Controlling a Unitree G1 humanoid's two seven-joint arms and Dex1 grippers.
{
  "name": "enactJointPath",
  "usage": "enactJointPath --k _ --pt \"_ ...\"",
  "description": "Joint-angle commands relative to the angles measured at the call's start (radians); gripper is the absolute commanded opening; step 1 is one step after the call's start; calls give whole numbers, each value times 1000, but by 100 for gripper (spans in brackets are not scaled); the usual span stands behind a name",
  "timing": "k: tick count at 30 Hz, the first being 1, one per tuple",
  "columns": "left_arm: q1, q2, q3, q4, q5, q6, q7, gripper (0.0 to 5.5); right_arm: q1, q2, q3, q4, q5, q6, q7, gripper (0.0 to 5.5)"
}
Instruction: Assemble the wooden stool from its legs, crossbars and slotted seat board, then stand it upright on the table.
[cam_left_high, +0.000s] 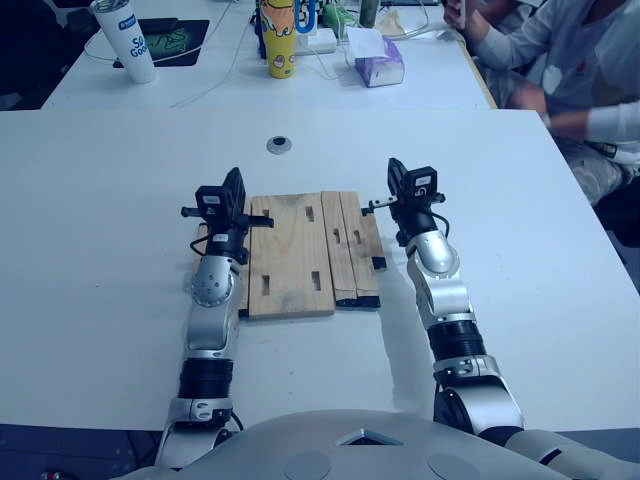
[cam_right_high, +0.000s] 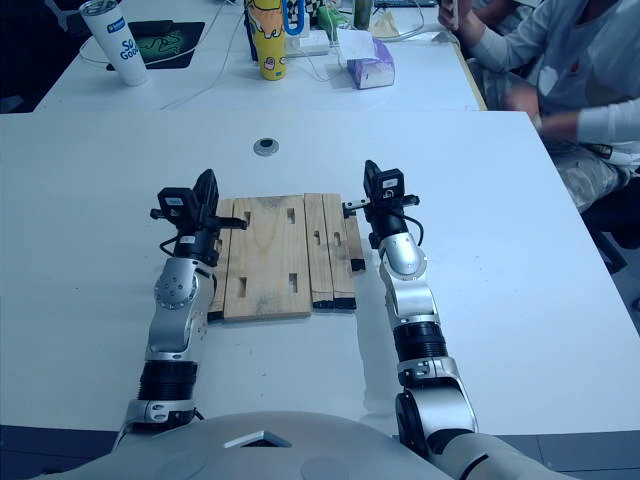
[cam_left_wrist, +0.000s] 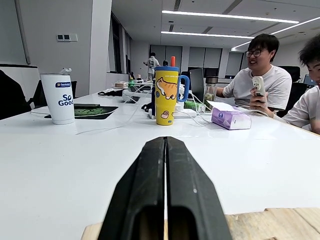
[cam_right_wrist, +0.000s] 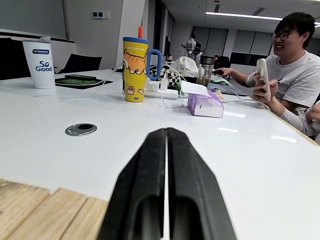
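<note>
Both empty, pinched-shut black claws, left gripper (cam_left_high: 234, 183) and right gripper (cam_left_high: 396, 170), flank the pale slotted wooden seat board (cam_left_high: 292, 258). They seem poised to start assembly.

Light: bright and even, falling on you from long ceiling strips (cam_left_wrist: 230, 16).
Glare: your white table (cam_right_wrist: 280, 165) throws back pale streaks toward its far side.
Shadows: soft-edged, faint across it.

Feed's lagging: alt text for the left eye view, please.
Wooden stool parts lie flat and unassembled side by side on the white table, the wide slotted seat board in the middle. The left claw is over their left edge, the right claw at their right edge, both shut and empty.
</note>
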Motion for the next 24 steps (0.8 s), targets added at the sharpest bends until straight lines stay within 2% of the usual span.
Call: enactJointPath --k 1,4,6,14,19,22,24 --pt "-2 3 5 -7 -3 10 0 0 -16 3 -5 6 6 6 -2 3" --pt "8 6 9 -16 -3 12 1 0 -11 2 -4 0 6 7 -2 3" --pt "49 23 52 -50 -35 30 -3 0 -9 1 -3 -4 6 9 0 3" --pt "310 189 206 -211 -76 118 -90 0 38 -12 -17 -51 4 24 -10 3" --pt "433 255 199 -239 -67 263 -153 0 50 -9 -14 -73 -1 36 -11 3" --pt "433 264 200 -241 -87 297 -175 0 55 -11 -15 -76 -5 38 -14 3" --pt "425 266 202 -240 -104 309 -193 29 56 -11 -16 -74 -6 37 -16 0"
